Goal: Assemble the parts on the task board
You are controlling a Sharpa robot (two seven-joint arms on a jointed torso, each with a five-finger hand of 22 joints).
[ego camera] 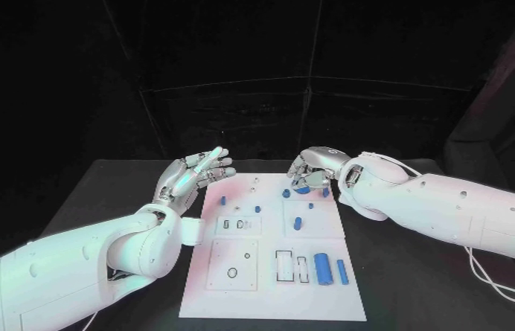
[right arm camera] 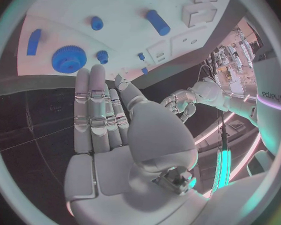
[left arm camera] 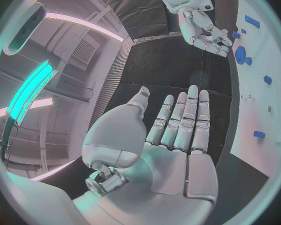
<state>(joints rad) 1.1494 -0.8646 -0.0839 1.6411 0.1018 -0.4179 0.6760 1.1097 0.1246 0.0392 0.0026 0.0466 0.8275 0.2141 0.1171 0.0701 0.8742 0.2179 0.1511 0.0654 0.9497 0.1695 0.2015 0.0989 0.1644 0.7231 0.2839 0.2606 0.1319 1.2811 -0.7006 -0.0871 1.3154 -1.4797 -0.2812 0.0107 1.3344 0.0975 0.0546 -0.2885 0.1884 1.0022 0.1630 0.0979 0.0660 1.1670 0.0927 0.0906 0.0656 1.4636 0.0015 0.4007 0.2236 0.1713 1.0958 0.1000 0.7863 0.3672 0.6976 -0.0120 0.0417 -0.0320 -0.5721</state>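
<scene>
The white task board (ego camera: 271, 294) lies in the middle of the black table with several blue parts on it. A blue gear (ego camera: 303, 190) sits at its far end, partly under my right hand (ego camera: 315, 169), which hovers just above it with fingers apart and nothing in them. In the right wrist view the gear (right arm camera: 68, 59) lies just beyond the straight fingertips (right arm camera: 90, 77). My left hand (ego camera: 196, 173) is raised beside the board's far left corner, palm bare, fingers (left arm camera: 187, 115) stretched out. A thick blue cylinder (ego camera: 322, 264) and a thin blue bar (ego camera: 342, 271) lie near the board's right edge.
Small blue pegs (ego camera: 223, 200) stand on the board's far half, and a short cylinder (ego camera: 298, 223) lies mid-board. Rectangular slots (ego camera: 284, 265) and a raised white block (ego camera: 233, 260) occupy the near half. Black table (ego camera: 418, 301) surrounds the board on both sides.
</scene>
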